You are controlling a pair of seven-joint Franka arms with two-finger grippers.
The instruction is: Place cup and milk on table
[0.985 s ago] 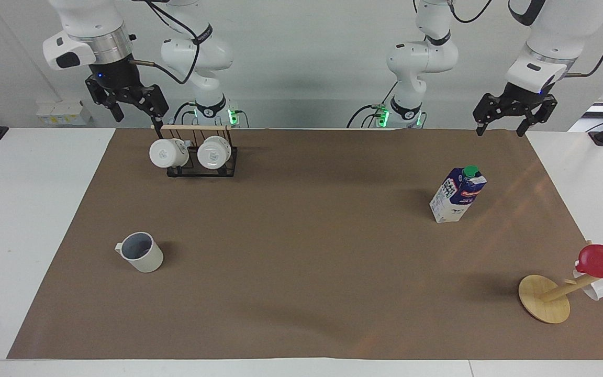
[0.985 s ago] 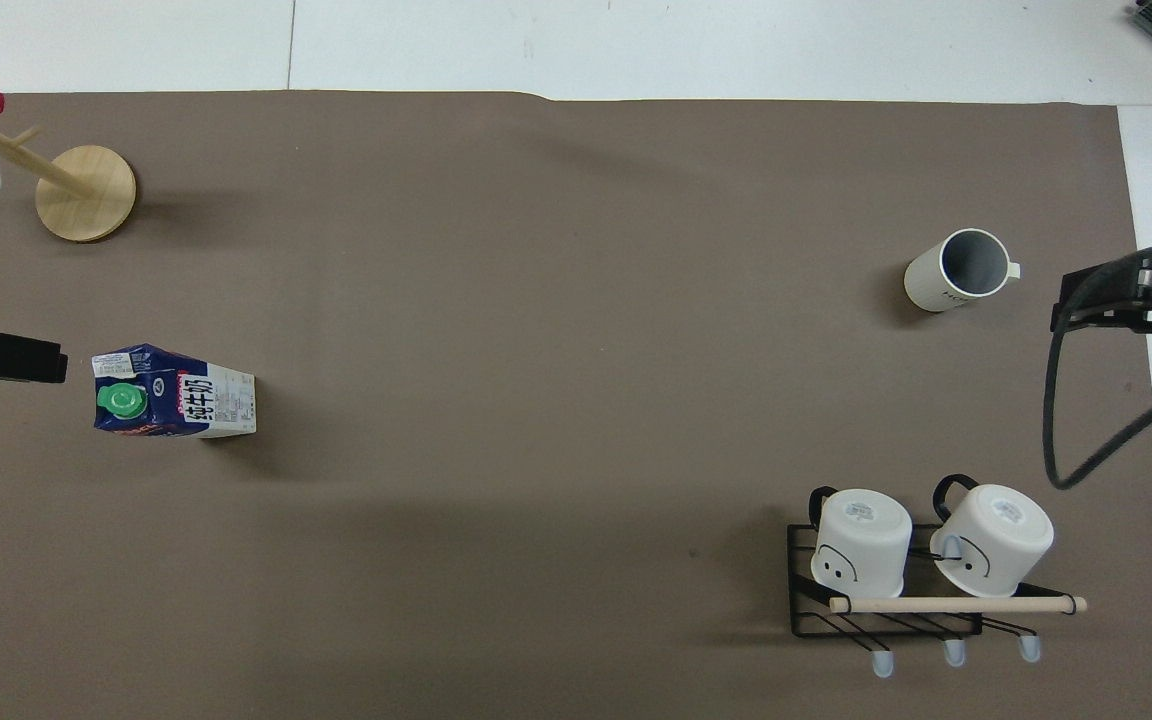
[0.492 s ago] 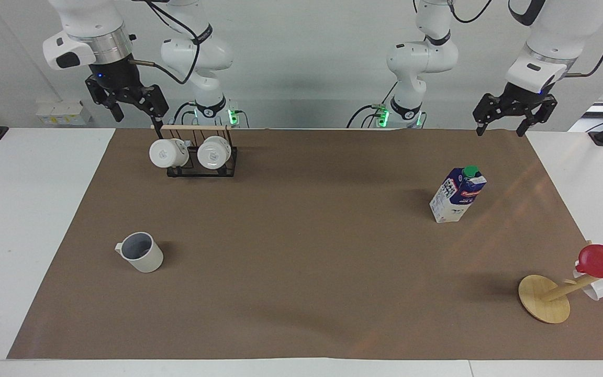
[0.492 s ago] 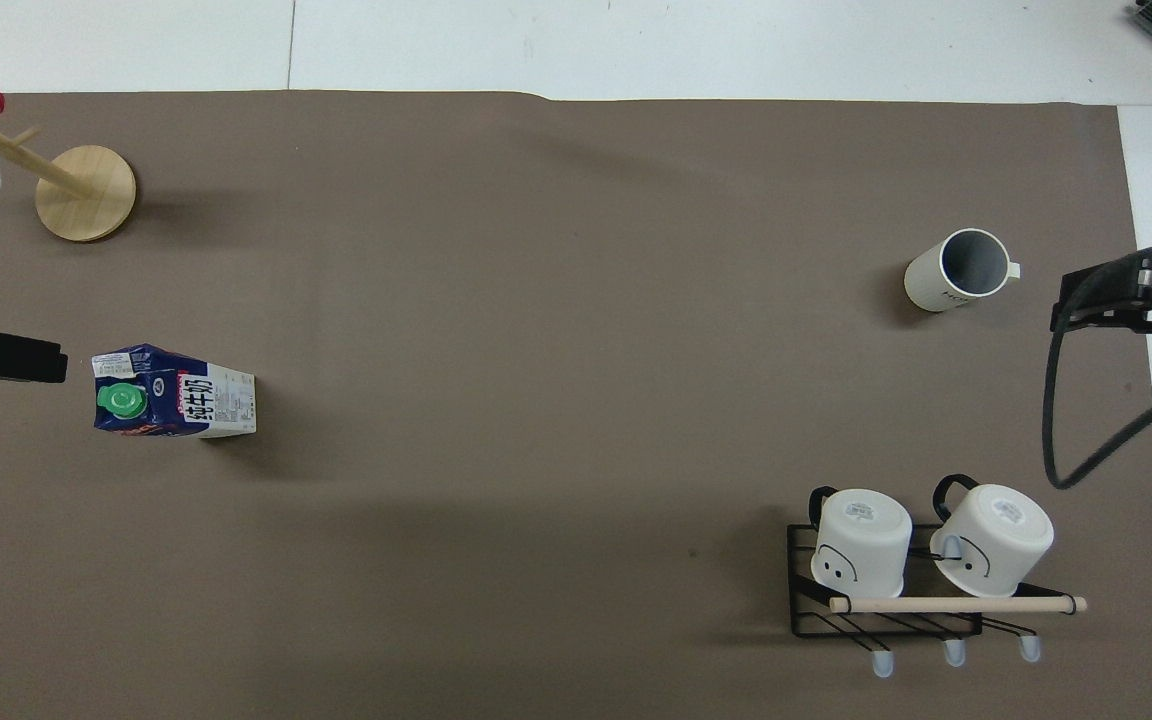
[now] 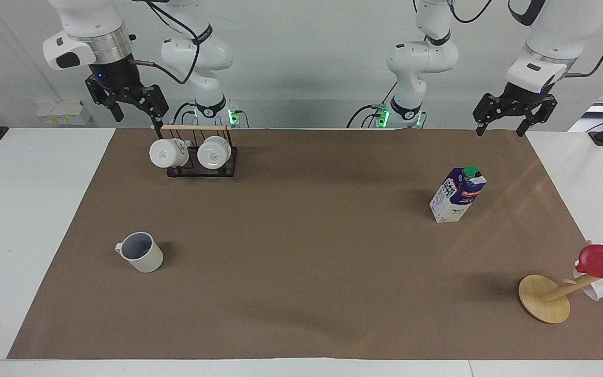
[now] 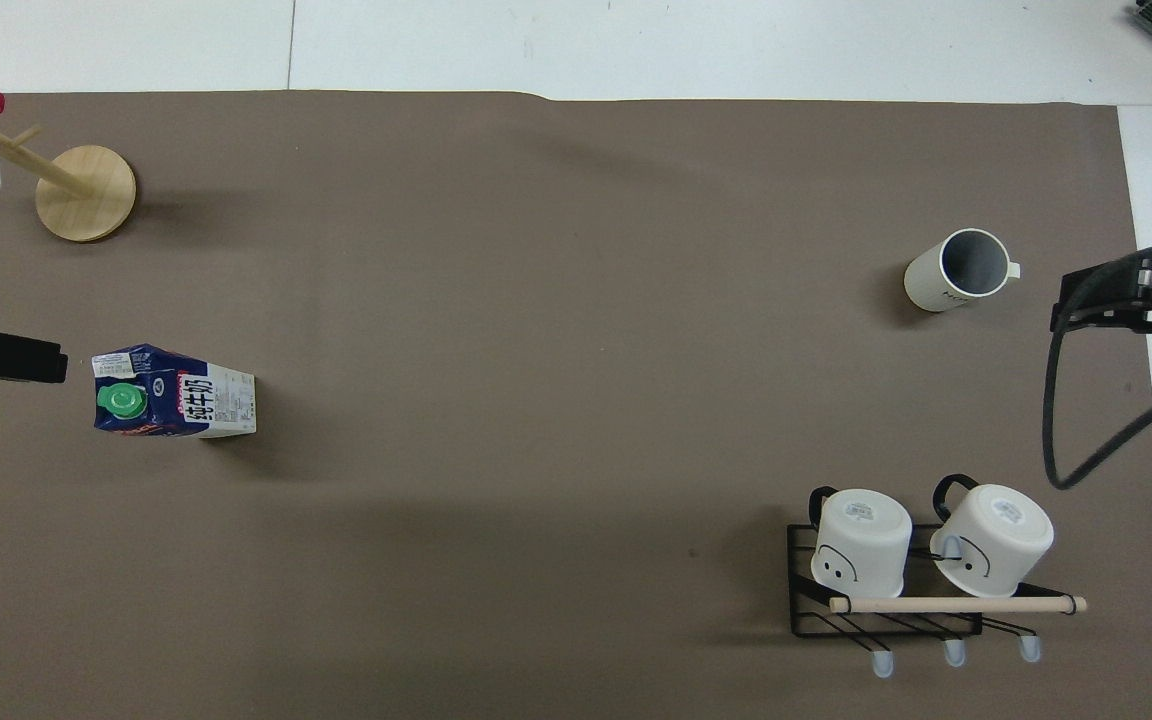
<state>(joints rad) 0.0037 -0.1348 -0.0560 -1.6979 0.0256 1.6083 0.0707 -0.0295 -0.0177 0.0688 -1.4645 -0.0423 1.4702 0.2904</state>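
Only facing: arm bases

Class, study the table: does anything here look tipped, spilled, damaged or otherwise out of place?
Nothing stands out. The cup and the milk both stand upright on the table, far apart, with no spill. Two white mugs hang on their rack. Both grippers, left and right, wait open and empty.

An off-white mug with a grey-blue inside [image 5: 142, 252] stands on the brown paper-like sheet [image 5: 301, 262]. The gable-top carton [image 5: 457, 195] is dark blue above, white below, with a red label, green cap and black print, perhaps lettering.
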